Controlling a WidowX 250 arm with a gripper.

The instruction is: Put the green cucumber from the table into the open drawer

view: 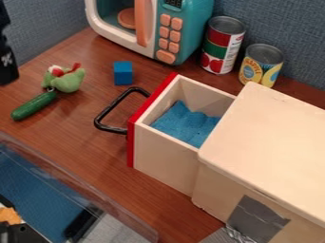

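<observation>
**Tabletop lot: one drawer (181, 116), pulled out, with toys and tins**

Item, black gripper (7, 59): at the left edge, upper part; whether released, clenched or grasping something, cannot tell.

Item, green plush toy (68, 81) with red and white trim: on the brown tabletop (76, 137), nearest the gripper. Item, toy cucumber (33, 105): lying aslant, its upper end at the plush's lower side (touching or merely close, hard to say).

Item, blue cube (123, 73): right of the plush, near the drawer's handle (103, 114), a black loop that juts toward both toys. The drawer has a red front and holds blue cloth (184, 124); the cream cabinet (273, 142) covers its rear and bears a patch of grey tape (257, 218).

Item, toy microwave (194, 33): teal and white, behind the cube, a peach disc (127, 18) inside. Items, red-and-green can (222, 45) and yellow-labelled can (261, 64): upright behind the drawer.

Item, clear bin (111, 204): its rim crosses the lower left corner.
</observation>
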